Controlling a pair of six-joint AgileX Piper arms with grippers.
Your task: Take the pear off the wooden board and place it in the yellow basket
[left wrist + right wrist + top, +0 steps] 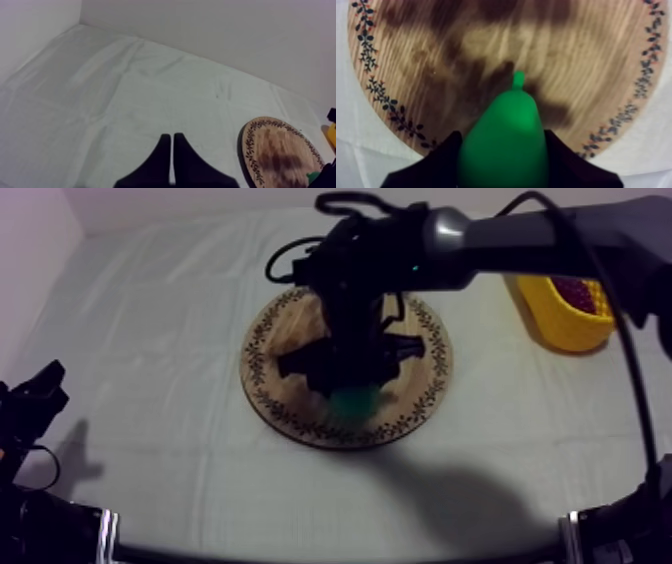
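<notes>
— Where can a hand go?
— Over the wide cloth (140, 358) on the left.
— What's in the way?
— The right arm (520, 233) hangs over the board (262, 380), and the basket (560, 328) sits far right.

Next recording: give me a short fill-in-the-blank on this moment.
1. The right gripper is shut on the pear, whose colour is ____.
2. The left gripper, holding nothing, is ____ (open or shut).
3. The basket stands on the ____ arm's side of the board.
4. That board is ____ in shape.
Missing: green; shut; right; round.
</notes>
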